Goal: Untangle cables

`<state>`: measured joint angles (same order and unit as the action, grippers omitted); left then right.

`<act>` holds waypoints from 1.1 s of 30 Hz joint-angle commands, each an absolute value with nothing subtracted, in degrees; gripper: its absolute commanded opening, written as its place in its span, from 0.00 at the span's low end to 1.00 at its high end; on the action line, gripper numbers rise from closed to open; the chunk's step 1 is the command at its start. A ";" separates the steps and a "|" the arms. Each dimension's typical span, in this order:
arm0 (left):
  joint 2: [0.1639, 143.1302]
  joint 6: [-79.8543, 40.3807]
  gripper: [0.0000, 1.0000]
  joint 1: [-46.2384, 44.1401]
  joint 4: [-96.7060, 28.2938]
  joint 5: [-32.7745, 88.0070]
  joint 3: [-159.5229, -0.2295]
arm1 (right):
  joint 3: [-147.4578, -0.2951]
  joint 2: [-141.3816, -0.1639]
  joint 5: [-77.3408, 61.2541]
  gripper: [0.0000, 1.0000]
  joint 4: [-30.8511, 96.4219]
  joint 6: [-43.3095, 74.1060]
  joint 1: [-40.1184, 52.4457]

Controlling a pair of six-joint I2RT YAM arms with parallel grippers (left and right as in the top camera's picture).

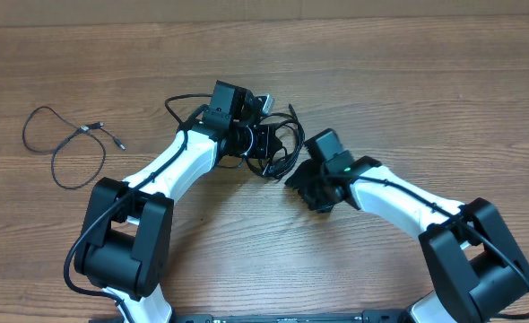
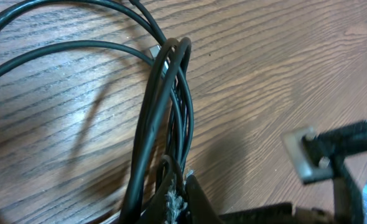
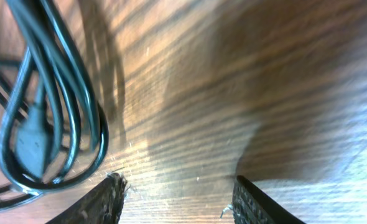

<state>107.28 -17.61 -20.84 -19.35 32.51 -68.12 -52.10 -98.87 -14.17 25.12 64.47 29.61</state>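
Left gripper is pinched tight on the tangled cables. The black strands bunch right at its frayed pads and fan out ahead of it over the wooden table. From overhead that knot sits half buried under the left wrist, so I can't count the strands or follow any one through. Beside the gripper there's a blurred metal plate with two screws on a black strap, cut off at the frame edge; what it belongs to I can't tell. Right gripper has its fingers apart with bare wood between them, and only the tips show. Ahead of it and off to one side hangs a loop of the tangle around a grey plug, soft and out of focus. One loose cable lies well away from the left gripper, on the side facing away from the right one.
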 commanded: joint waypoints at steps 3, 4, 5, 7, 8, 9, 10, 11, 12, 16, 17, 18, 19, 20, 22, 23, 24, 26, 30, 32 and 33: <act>108.14 -14.52 0.06 -20.78 -19.90 32.38 -68.62 | -51.81 -99.13 -16.58 0.55 23.49 63.40 26.94; 108.33 -14.52 0.06 -20.86 -20.08 32.05 -68.62 | -51.81 -99.13 -16.56 0.55 22.79 63.40 27.05; 108.51 -14.55 0.05 -21.02 -20.43 30.44 -68.62 | -51.79 -99.13 -16.38 0.54 21.85 63.42 27.44; 108.75 -14.55 0.05 -21.12 -21.08 27.31 -68.62 | -51.79 -99.15 -15.33 0.53 21.06 63.79 28.14; 109.14 -14.52 0.05 -21.12 -21.15 26.33 -68.62 | -51.79 -99.15 -13.54 0.54 21.08 65.01 28.95; 109.47 -14.52 0.05 -21.12 -21.12 26.33 -68.62 | -51.79 -99.15 -12.62 0.54 21.06 65.58 29.41; 110.17 -14.52 0.06 -21.12 -20.97 26.35 -68.62 | -51.79 -99.15 -10.85 0.53 20.95 66.70 30.48; 111.02 -14.52 0.08 -21.12 -20.71 26.35 -68.62 | -51.79 -99.15 -9.65 0.53 20.16 66.67 31.51; 111.37 -14.52 0.09 -21.12 -20.60 26.37 -68.62 | -51.79 -99.15 -8.97 0.52 19.70 66.67 32.03; 113.14 -14.52 0.12 -21.02 -19.86 26.39 -68.62 | -51.79 -99.15 -2.42 0.49 17.58 66.70 35.66; 113.14 -14.52 0.12 -21.02 -19.86 26.44 -68.62 | -51.79 -99.15 -1.39 0.48 17.58 66.70 36.18; 113.14 -14.52 0.12 -21.04 -19.86 26.76 -68.62 | -51.79 -99.15 -0.47 0.48 17.56 66.72 36.71; 113.14 -14.52 0.12 -21.02 -19.86 27.33 -68.62 | -51.79 -99.15 -0.32 0.47 17.56 66.76 36.82; 113.14 -14.52 0.12 -21.02 -19.84 28.45 -68.62 | -51.75 -99.15 0.03 0.47 17.63 67.55 36.91; 113.14 -14.52 0.12 -21.02 -19.81 29.63 -68.62 | -51.70 -99.15 0.69 0.45 17.61 67.55 36.91; 113.14 -14.52 0.12 -21.02 -19.81 29.61 -68.62 | -51.70 -99.18 0.95 0.45 17.63 67.55 36.91; 113.14 -14.52 0.13 -21.04 -19.79 29.61 -68.62 | -51.70 -99.37 1.04 0.44 17.56 67.57 36.93; 113.14 -14.52 0.13 -21.04 -19.79 29.63 -68.62 | -51.70 -100.77 0.99 0.43 17.10 67.79 36.93; 113.14 -14.52 0.13 -21.04 -19.79 29.61 -68.62 | -51.70 -103.92 -2.37 0.43 13.85 67.75 36.91; 113.14 -14.52 0.13 -21.04 -19.64 29.61 -68.62 | -51.70 -104.22 -3.70 0.43 13.04 67.75 36.93; 113.14 -14.55 0.13 -21.04 -19.62 29.61 -68.62 | -51.70 -104.22 -3.70 0.43 12.93 67.75 36.93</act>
<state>112.53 -15.88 -20.91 -19.88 28.53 -68.14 -52.12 -102.41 -2.09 12.95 67.51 36.77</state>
